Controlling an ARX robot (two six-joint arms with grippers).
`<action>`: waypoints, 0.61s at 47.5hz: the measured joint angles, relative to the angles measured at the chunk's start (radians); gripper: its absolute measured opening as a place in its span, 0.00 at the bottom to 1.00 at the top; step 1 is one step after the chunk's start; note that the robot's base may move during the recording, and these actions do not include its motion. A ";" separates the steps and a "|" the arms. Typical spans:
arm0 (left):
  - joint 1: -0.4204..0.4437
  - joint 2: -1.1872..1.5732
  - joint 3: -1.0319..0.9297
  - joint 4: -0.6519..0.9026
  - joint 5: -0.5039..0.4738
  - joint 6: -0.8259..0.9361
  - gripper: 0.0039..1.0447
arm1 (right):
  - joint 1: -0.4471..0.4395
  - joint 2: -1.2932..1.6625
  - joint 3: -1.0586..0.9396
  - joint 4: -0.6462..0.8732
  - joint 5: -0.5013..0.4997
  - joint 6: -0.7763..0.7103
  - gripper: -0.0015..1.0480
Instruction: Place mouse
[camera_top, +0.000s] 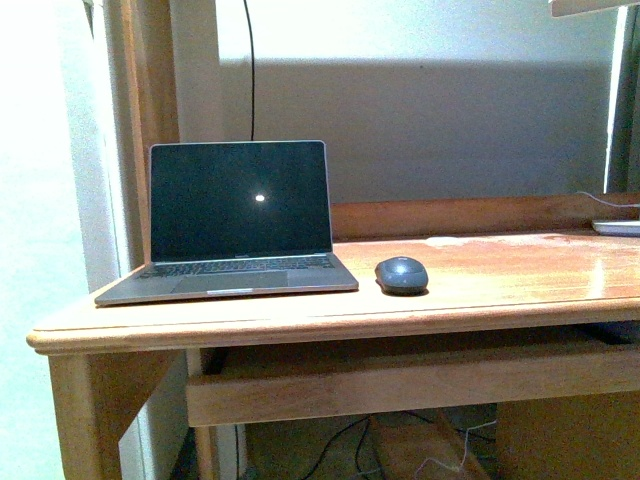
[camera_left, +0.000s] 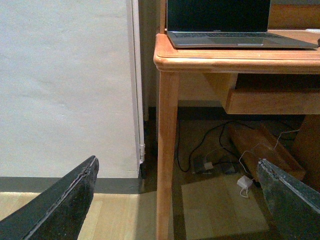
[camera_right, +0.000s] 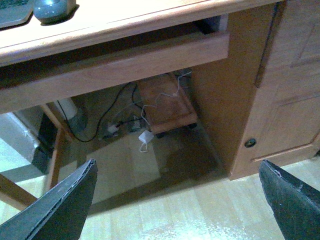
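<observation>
The dark grey oval mouse (camera_top: 401, 275) rests on the wooden desk (camera_top: 500, 290), just right of an open laptop (camera_top: 238, 222). In the right wrist view the mouse (camera_right: 51, 9) shows at the desk's edge, far above my right gripper (camera_right: 177, 200), which hangs open and empty over the floor in front of the desk. My left gripper (camera_left: 177, 200) is also open and empty, at about desk height in front of the desk's left leg (camera_left: 166, 150). Neither arm shows in the front view.
The laptop (camera_left: 235, 25) has a dark screen. Under the desk lie cables and adapters (camera_left: 220, 162) and a small wooden stand (camera_right: 167, 102). A cabinet door (camera_right: 280, 90) closes the desk's right side. A white wall (camera_left: 65, 85) stands left of the desk.
</observation>
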 joint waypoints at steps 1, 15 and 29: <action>0.000 0.000 0.000 0.000 0.000 0.000 0.93 | 0.007 -0.019 -0.007 -0.012 0.005 0.000 0.93; 0.000 0.000 0.000 0.000 0.000 0.000 0.93 | -0.166 -0.488 -0.235 0.000 -0.315 -0.193 0.65; 0.000 0.000 0.000 0.000 0.000 0.000 0.93 | -0.349 -0.576 -0.310 0.005 -0.492 -0.264 0.02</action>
